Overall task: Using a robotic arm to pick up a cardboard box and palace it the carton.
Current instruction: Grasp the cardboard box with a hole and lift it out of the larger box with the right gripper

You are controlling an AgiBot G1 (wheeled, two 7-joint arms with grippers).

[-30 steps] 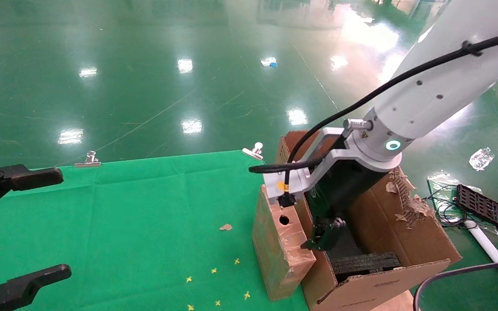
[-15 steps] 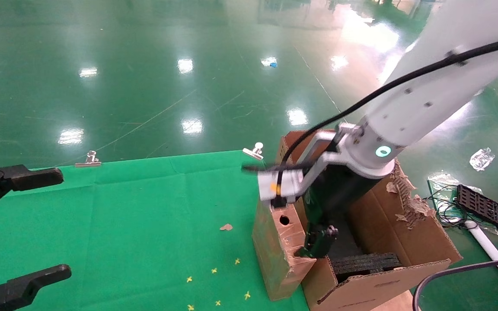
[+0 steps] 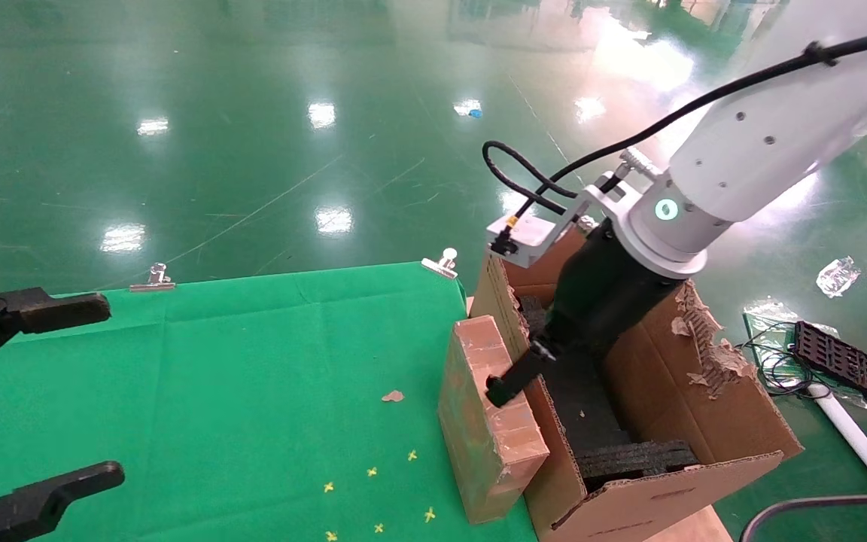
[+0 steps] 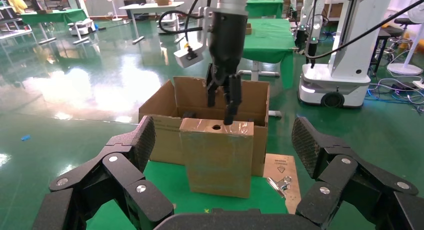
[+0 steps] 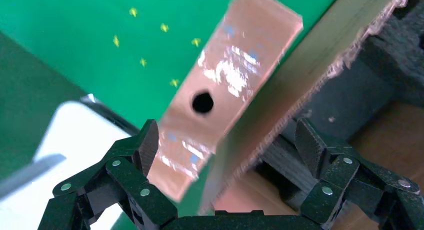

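The small cardboard box (image 3: 490, 429) stands upright on the green table, against the carton's (image 3: 704, 406) near wall. Its taped top face with a round hole shows in the right wrist view (image 5: 235, 65). The white robotic arm (image 3: 749, 150) reaches down from the right. My right gripper (image 3: 512, 376) is open and hangs over the box's top and the carton's wall, one finger (image 5: 147, 142) over the box side, the other (image 5: 310, 142) inside the carton. The left wrist view shows the box (image 4: 217, 157) and carton (image 4: 162, 117) ahead. My left gripper (image 3: 114, 388) is open, empty, parked at the far left.
Black foam pieces (image 3: 633, 455) lie inside the carton, whose far flap has a torn edge (image 3: 704, 331). Binder clips (image 3: 442, 263) (image 3: 153, 280) hold the cloth's far edge. A cardboard scrap (image 3: 393, 396) and yellow marks (image 3: 373, 472) lie on the cloth. A black tray (image 3: 844, 361) lies on the floor.
My right gripper has turned at the wrist; its grey module swung up from in front of the box. One finger now lies over the box's top. The box has not moved.
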